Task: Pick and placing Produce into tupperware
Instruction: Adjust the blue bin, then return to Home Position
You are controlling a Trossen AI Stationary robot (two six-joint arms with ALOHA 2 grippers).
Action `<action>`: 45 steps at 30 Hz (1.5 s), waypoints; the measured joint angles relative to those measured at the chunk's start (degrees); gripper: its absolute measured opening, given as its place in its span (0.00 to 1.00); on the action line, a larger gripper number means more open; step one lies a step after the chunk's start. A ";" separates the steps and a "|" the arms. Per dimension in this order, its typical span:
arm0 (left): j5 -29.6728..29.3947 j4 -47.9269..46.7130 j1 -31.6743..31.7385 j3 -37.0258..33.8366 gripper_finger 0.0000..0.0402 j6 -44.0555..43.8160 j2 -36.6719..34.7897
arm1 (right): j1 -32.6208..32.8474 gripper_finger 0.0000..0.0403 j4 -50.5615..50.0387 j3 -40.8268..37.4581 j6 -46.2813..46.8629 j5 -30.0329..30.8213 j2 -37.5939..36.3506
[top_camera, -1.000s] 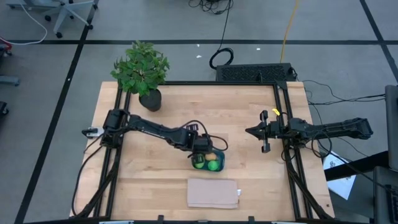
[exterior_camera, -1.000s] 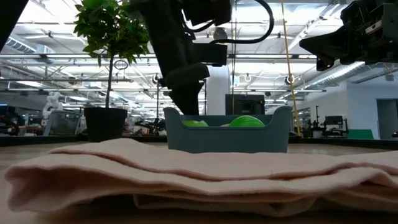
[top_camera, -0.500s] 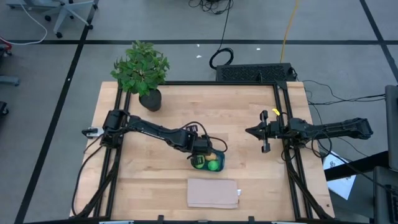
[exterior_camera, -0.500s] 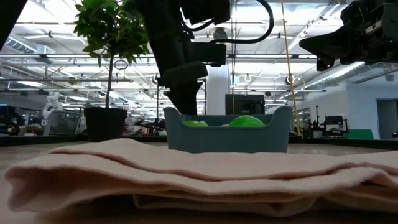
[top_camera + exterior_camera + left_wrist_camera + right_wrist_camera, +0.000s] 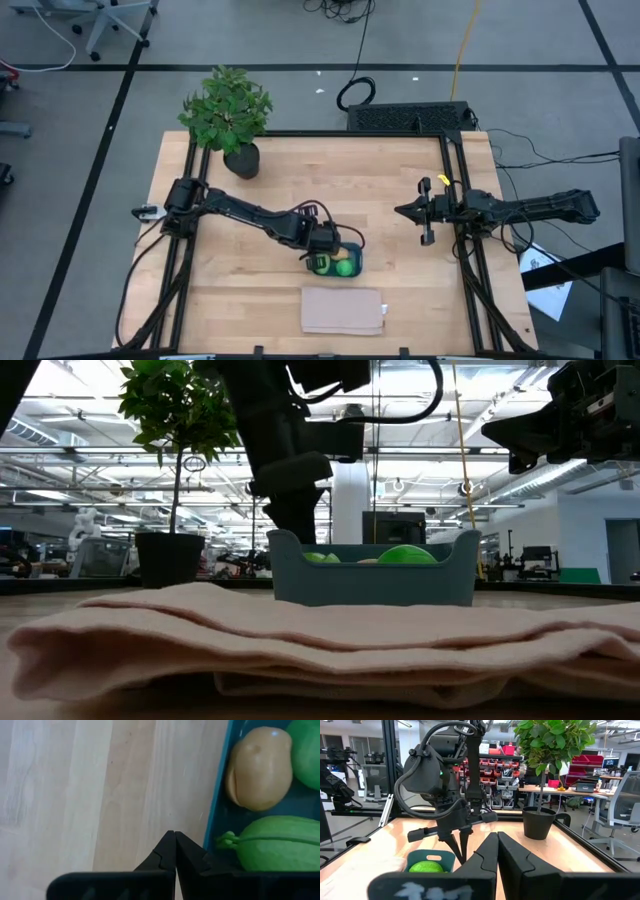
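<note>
The teal tupperware [image 5: 340,263] sits flat on the wooden table, a little right of the middle. Inside it lie the produce: an orange-tan piece [image 5: 260,767], a lime-green piece [image 5: 280,851] and a bright green one [image 5: 307,750]. My left gripper [image 5: 175,837] is shut and stands low at the tupperware's left side, on the outside of its wall. My right gripper [image 5: 400,211] is shut on nothing and hangs well above the table at the right, pointing toward the table's left edge. My left gripper touches the outer face of the tupperware's left wall [image 5: 212,837] with the outer side of one shut finger [image 5: 197,857]. The fingers slant down from the table's left. The tupperware rests flat on the table with the produce in it.
A folded beige cloth [image 5: 343,311] lies near the table's front edge, just in front of the tupperware. A potted plant [image 5: 228,115] stands at the far left corner. Bare wood stretches across the far half of the table and along its left side.
My left gripper, still shut, has moved a little toward the table's near edge. The tupperware has slid a short way toward the table's right with the produce in it.
</note>
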 joint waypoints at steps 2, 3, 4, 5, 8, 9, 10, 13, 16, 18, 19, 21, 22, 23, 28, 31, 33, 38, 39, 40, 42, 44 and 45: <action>-0.13 0.00 0.01 0.00 0.00 0.01 0.00 | 0.00 0.00 0.00 0.00 0.00 0.00 0.00; -0.23 0.00 0.03 0.00 0.00 0.10 0.00 | 0.00 0.00 0.00 0.00 0.00 0.00 0.00; -0.48 0.00 0.05 0.00 0.00 0.20 0.00 | 0.00 0.00 0.00 0.00 0.00 0.00 0.00; -0.61 0.00 0.05 0.00 0.00 0.20 0.00 | 0.00 0.00 0.00 0.00 0.01 0.00 0.00; -2.92 0.02 0.05 0.00 0.00 0.99 0.00 | 0.00 0.00 0.00 0.00 0.24 0.00 0.00; -3.67 -0.01 0.01 0.00 0.00 1.57 -0.19 | 0.00 0.00 0.00 0.00 0.22 0.00 0.00; -4.41 -0.09 -0.09 0.00 0.00 2.20 -0.64 | 0.00 0.00 0.00 0.00 0.22 0.00 0.00; -7.89 0.07 -0.51 0.02 0.00 4.31 -2.96 | 0.00 0.00 0.00 0.00 0.22 0.00 -0.02; -12.06 0.28 -1.43 0.02 0.00 7.37 -6.62 | 0.00 0.00 0.00 0.00 0.26 0.00 -0.02; -14.51 0.54 -2.37 0.02 0.00 9.83 -9.88 | 0.00 0.00 0.00 0.00 0.24 0.00 -0.02; -15.65 1.02 -2.94 0.02 0.00 11.13 -11.80 | 0.00 0.00 0.02 0.00 0.22 0.00 -0.02; -17.80 1.28 -4.12 0.00 0.00 13.47 -15.47 | 0.00 0.00 0.03 0.00 -0.14 0.00 -0.01; -18.60 1.49 -4.76 -0.06 0.00 14.50 -17.40 | 0.00 0.00 0.12 0.00 -0.44 0.00 -0.02; -19.06 1.55 -5.40 -0.08 0.00 15.42 -19.23 | 0.00 0.00 0.13 0.00 -0.86 0.00 -0.04; -19.80 1.28 -8.65 -0.09 0.00 19.83 -27.56 | 0.01 0.00 0.66 0.06 -1.27 -0.02 -0.09; -18.24 1.13 -11.04 -0.13 0.00 22.73 -31.50 | 0.00 0.00 0.82 0.40 -1.15 -0.03 -0.09; -18.72 1.10 -13.25 -0.13 0.00 24.44 -33.37 | 0.02 0.00 0.94 0.60 -1.11 -0.17 -0.09; -28.99 -0.46 -19.86 -0.17 0.00 26.27 -36.03 | 0.15 0.00 1.40 0.76 0.33 -0.31 -0.09; -31.54 -1.15 -21.15 -0.17 0.00 26.26 -36.31 | 0.15 0.00 1.39 0.79 0.42 -0.31 -0.09; -33.51 -1.84 -22.33 -0.17 0.00 26.20 -36.60 | 0.15 0.00 1.37 0.80 0.42 -0.31 -0.09; -36.10 -4.09 -24.32 -0.18 0.00 25.28 -37.20 | 0.15 0.00 1.38 0.81 0.71 -0.33 -0.09; -37.88 -6.90 -25.69 -0.22 0.00 23.60 -38.06 | 0.15 0.00 1.38 0.83 1.39 -0.33 -0.09; -38.69 -8.57 -26.03 -0.22 0.00 22.44 -38.66 | 0.15 0.00 1.38 0.83 1.53 -0.35 -0.09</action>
